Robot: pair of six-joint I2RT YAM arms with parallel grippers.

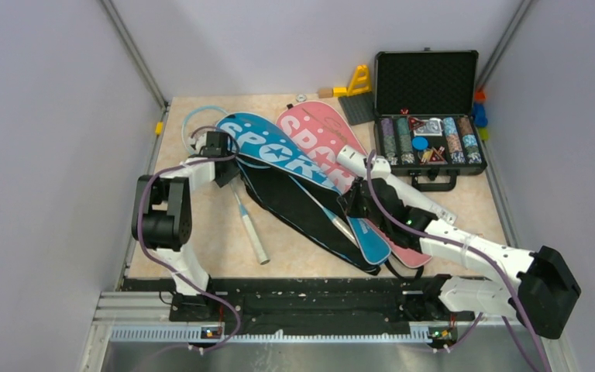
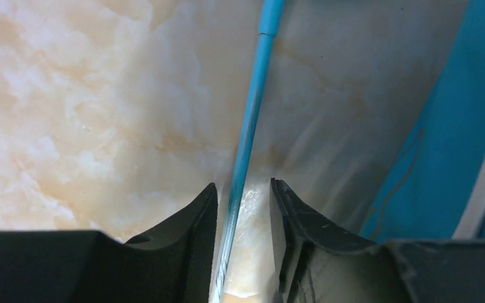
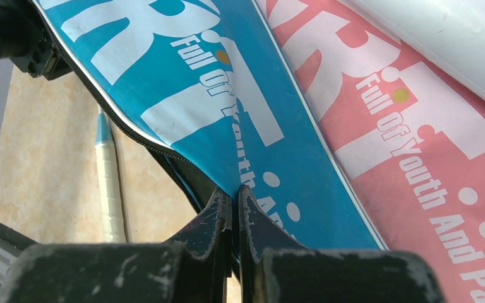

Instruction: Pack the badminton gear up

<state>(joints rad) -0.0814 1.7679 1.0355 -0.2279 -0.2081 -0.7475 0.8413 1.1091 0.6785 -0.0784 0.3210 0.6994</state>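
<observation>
Racket pickup: left gripper jaws apart, straddling racket shaft; right gripper clamped on blue cover edge. Next: grip shaft, bag racket.

Racket lies left of 2 covers (case behind, right)

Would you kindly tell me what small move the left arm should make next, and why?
Probably close the left gripper on the racket shaft: the shaft runs between its open fingers, ungripped, while the right gripper pinches the blue cover at its edge, seemingly ready for the racket.
</observation>
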